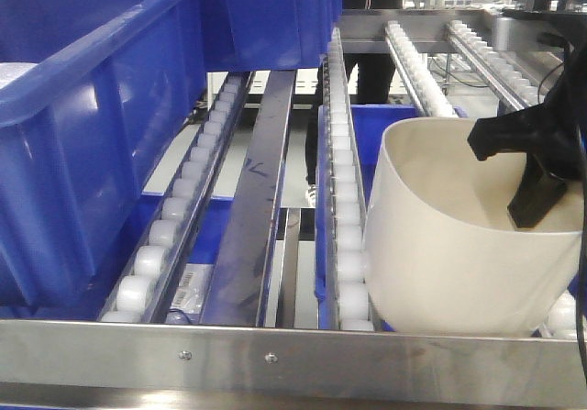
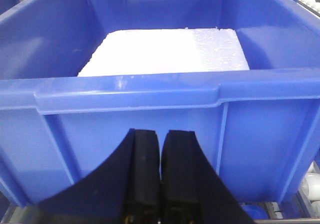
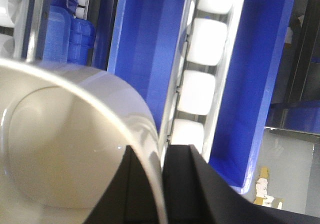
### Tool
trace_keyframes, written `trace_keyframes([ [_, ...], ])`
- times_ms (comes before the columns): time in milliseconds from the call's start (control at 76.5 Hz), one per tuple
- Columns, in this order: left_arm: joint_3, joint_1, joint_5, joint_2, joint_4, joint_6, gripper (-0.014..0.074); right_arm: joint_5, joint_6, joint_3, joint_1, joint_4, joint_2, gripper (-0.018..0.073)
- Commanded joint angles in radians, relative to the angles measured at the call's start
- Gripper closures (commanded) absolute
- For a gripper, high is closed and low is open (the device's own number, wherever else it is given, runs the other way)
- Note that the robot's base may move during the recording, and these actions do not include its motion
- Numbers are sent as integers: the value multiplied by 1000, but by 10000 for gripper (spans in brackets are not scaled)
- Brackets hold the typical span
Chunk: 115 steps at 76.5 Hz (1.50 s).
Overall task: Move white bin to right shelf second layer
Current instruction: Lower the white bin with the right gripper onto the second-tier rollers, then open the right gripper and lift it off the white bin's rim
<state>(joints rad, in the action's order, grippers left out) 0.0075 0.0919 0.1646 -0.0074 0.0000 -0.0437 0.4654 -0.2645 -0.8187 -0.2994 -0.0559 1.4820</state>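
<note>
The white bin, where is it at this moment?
In the front view the white bin is at the lower right, on the roller tracks just behind the steel front lip. The right gripper pinches its rim.

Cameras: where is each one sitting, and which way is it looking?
Front view: looks along the roller shelf past its steel lip; right gripper pinches the white bin.
Left wrist view: behind the shut left gripper, facing a blue crate holding white foam.
Right wrist view: above the bin's rim, jaws astride it.
Front and right wrist views share the bin.
</note>
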Motion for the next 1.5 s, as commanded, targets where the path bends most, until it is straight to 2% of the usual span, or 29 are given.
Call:
trace_keyframes([
  [0, 37, 6, -87, -14, 0, 5, 512, -50, 0, -28, 1, -14, -23, 504],
  [196, 37, 6, -87, -14, 0, 5, 512, -55, 0, -28, 1, -15, -23, 498],
  [275, 37, 6, -87, -14, 0, 5, 512, -65, 0, -28, 1, -15, -23, 458],
  [445, 37, 6, -87, -14, 0, 5, 512, -97, 0, -28, 1, -14, -23, 178],
  [536, 37, 6, -87, -14, 0, 5, 512, -102, 0, -28, 1, -14, -24, 97],
  [1046, 37, 6, -87, -14, 0, 5, 512, -121, 0, -28, 1, -14, -52, 92],
  [1490, 37, 6, -87, -14, 0, 5, 512, -125, 0, -28, 1, -15, -175, 92],
])
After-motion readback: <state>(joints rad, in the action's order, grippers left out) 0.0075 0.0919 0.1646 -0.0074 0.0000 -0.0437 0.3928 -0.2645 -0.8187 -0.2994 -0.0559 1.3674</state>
